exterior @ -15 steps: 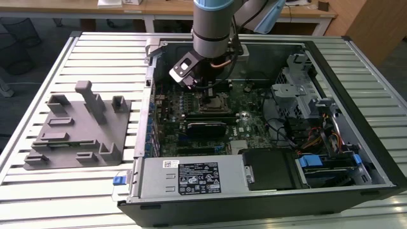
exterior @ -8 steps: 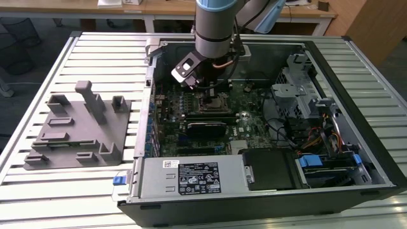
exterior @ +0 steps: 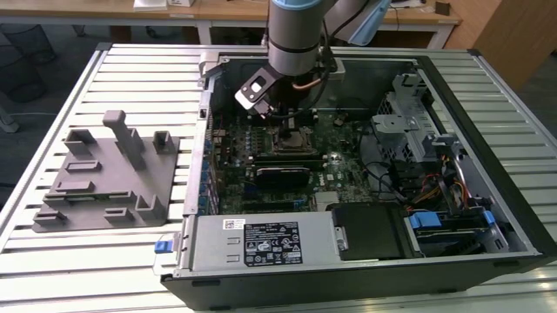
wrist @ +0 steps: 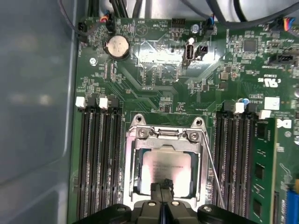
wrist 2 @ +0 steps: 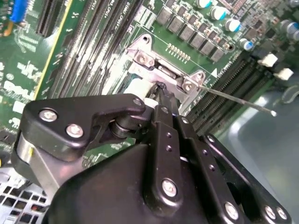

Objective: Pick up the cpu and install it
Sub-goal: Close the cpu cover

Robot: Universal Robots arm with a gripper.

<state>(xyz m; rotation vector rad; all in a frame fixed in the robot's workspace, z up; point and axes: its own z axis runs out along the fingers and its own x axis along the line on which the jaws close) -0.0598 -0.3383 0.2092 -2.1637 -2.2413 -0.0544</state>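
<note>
1. The cpu (wrist: 166, 161) lies flat in the metal-framed socket (wrist: 133, 163) on the motherboard (wrist: 154, 93), silver top facing up. It looks square to the frame, so I'd judge it seated or very nearly so.
2. The gripper (wrist: 161, 186) is straight above the cpu's edge in the first wrist view. Its two black fingertips are pressed together with just a thin seam between them. I can't tell whether the tips touch the chip or hover just over it.
3. What matters here is the direction. From the claw the rest of the cpu runs away toward the coin battery (wrist: 117, 46). The chip is basically square, so it has no real long axis.
4. The thin socket lever (wrist: 212, 172) stands free at an angle just beside the frame, so it doesn't look latched.
5. It's tight in there, with memory slots (wrist: 100, 158) packed close on both sides of the socket.
6. In the exterior view the arm reaches down into the open computer case (exterior: 513, 215), which lies on a slatted metal table (exterior: 130, 72). A grey holder block (exterior: 96, 189) sits well apart on the exterior view's left.
</note>
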